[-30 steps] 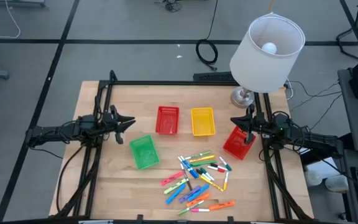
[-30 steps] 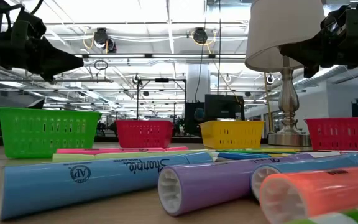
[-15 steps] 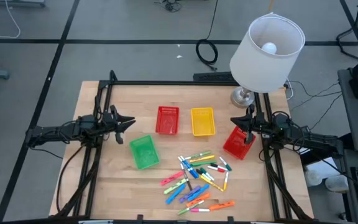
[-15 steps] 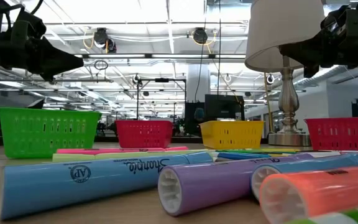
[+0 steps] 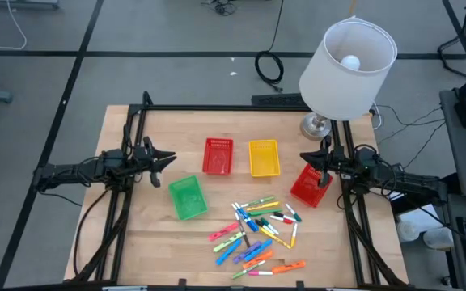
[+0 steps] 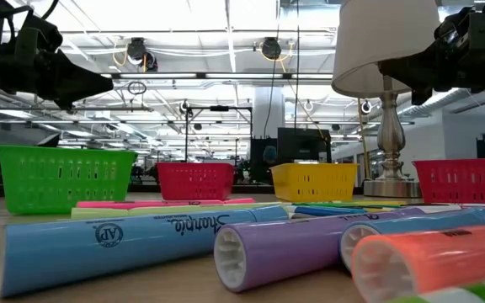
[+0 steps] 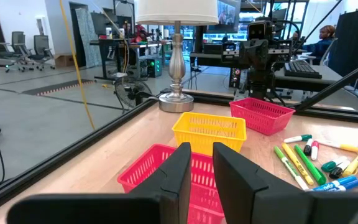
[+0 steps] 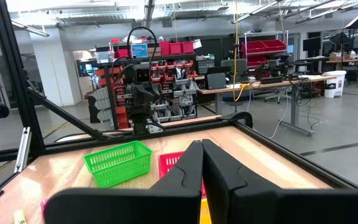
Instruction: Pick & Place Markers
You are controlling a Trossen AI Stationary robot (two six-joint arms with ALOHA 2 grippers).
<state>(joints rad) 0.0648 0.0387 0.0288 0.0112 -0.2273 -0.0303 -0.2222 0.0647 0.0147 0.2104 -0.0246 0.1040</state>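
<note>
The markers (image 5: 257, 230), several short capped pens in many colours, lie loose in a heap on the wooden table's near middle. In the low view a blue marker (image 6: 133, 236), a purple one (image 6: 310, 244) and an orange one (image 6: 428, 261) lie closest to the camera. My left gripper (image 5: 168, 158) (image 7: 202, 149) hovers level at the table's left side, above the board, its fingers a narrow gap apart and holding nothing. My right gripper (image 5: 304, 158) (image 8: 202, 144) hovers at the right side, fingers together and holding nothing. Both are well clear of the markers.
Four mesh baskets stand on the table: green (image 5: 187, 197) at the left, red (image 5: 218, 156) and yellow (image 5: 264, 158) at the far middle, and another red one (image 5: 311, 185) just below my right gripper. A lamp (image 5: 348, 65) stands at the far right corner. Black frame rails (image 5: 217, 107) border the table.
</note>
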